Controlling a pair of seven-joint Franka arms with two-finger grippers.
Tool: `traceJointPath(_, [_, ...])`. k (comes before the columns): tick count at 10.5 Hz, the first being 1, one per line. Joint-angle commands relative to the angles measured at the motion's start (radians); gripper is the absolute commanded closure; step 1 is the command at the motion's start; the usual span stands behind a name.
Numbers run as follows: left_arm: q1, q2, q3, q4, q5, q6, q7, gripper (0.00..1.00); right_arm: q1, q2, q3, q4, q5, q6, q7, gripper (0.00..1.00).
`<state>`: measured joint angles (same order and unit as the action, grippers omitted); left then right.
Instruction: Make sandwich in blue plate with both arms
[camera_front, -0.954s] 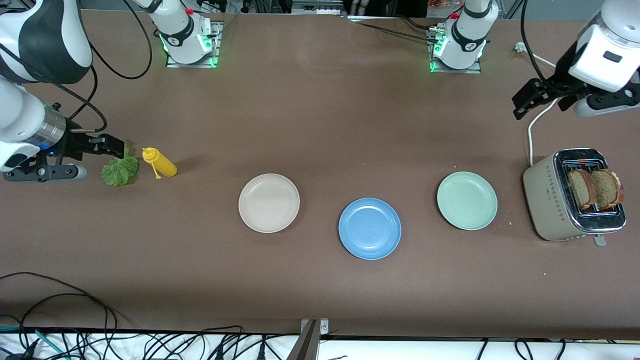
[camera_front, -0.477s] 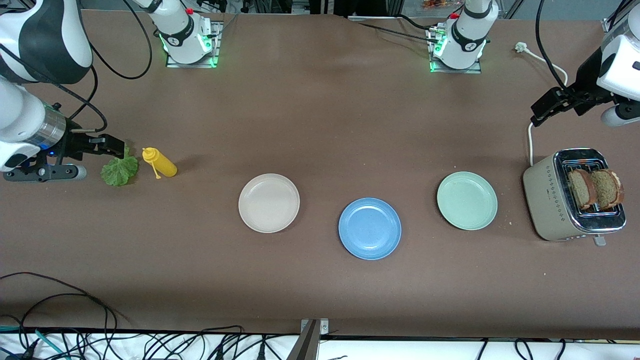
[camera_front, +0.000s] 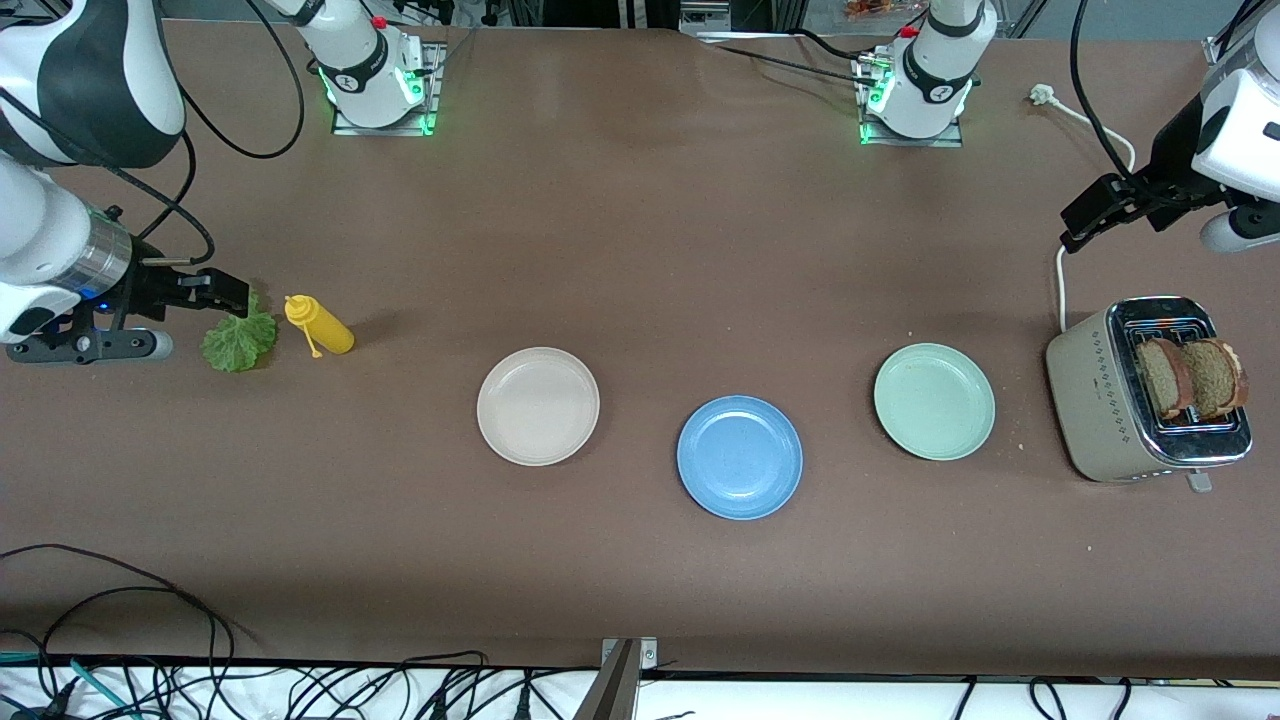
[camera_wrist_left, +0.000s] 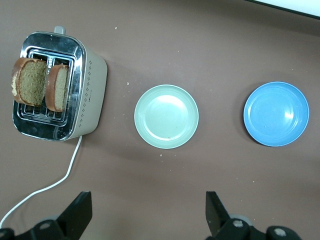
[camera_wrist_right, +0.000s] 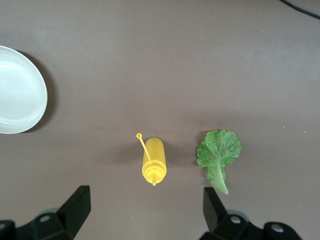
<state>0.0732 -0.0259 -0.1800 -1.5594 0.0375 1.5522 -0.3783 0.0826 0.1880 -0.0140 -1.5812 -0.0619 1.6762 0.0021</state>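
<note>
The blue plate (camera_front: 740, 457) lies empty mid-table, between a cream plate and a pale green plate; it also shows in the left wrist view (camera_wrist_left: 276, 114). Two brown bread slices (camera_front: 1193, 378) stand in the toaster (camera_front: 1100, 400) at the left arm's end, and show in the left wrist view (camera_wrist_left: 30, 82). The lettuce leaf (camera_front: 238, 340) lies flat at the right arm's end, also in the right wrist view (camera_wrist_right: 218, 152). My left gripper (camera_front: 1088, 215) is open and empty, high over the toaster's cord (camera_wrist_left: 147, 215). My right gripper (camera_front: 228, 292) is open and empty, over the table beside the lettuce (camera_wrist_right: 145, 212).
A yellow squeeze bottle (camera_front: 320, 325) lies beside the lettuce. The cream plate (camera_front: 538, 405) and the pale green plate (camera_front: 934, 401) flank the blue plate. The toaster's white cord (camera_front: 1075, 235) trails toward the arm bases. Cables hang along the table's near edge.
The left arm has swung outward toward its end of the table over the last second, then held still. The right arm has not moved.
</note>
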Motion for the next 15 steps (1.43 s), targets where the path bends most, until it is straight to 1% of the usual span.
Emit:
traceJointPath(1, [0.005,0.018,-0.003,0.036,-0.018,-0.018,0.013,0.00,-0.004,0.007,0.006,0.024,-0.007,-0.010,0.009,0.00])
traceJointPath(6, [0.005,0.018,-0.003,0.036,-0.018,-0.018,0.013,0.00,-0.006,0.013,0.006,0.056,-0.009,-0.007,0.009,0.00])
traceJointPath(15, [0.003,0.018,-0.006,0.036,-0.016,-0.018,0.012,0.00,-0.011,0.019,0.005,0.056,-0.007,-0.015,-0.005,0.00])
